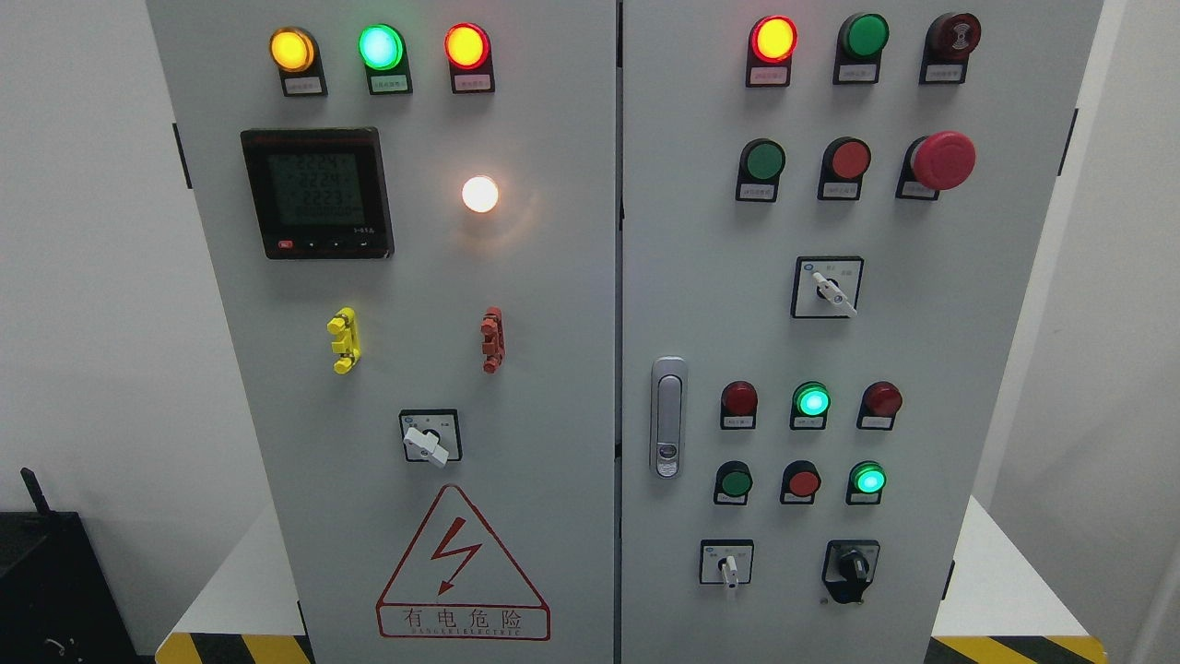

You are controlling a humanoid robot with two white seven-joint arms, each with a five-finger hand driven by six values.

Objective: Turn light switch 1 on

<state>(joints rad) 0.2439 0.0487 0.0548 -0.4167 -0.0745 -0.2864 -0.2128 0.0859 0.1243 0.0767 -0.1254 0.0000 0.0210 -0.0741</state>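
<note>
A grey cabinet (553, 369) with two doors filled the head view; neither robot hand was in sight, so the state of the fingers could not be told. On the left door a row of three lit lamps ran along the top, amber (291, 49), green (381, 46) and red (466, 45); below them sat a black meter (317, 193) with a dim display, and to its right a white lamp (480, 194) glowed brightly, casting a warm halo on the panel. Lower down were a yellow handle (343, 339) and a red handle (492, 339), side by side but well apart; beneath and between them a white rotary switch (430, 437) stood with its lever pointing down to the right; under it was a red triangular warning sign (463, 567) with a lightning bolt. The labels were too small to read, so which control was light switch 1 could not be told. On the right door a lit red lamp (772, 39) headed the top row, with a red mushroom button (942, 160) in the row below; a second white switch (828, 288) sat under that, its lever down to the right; near the door's left edge was a silver latch (668, 417); two green lamps (812, 401) glowed among the small buttons; at the bottom were a third white switch (727, 563) and a black knob (851, 569). The cabinet stood on a white platform (1005, 572) edged with yellow and black stripes.
</note>
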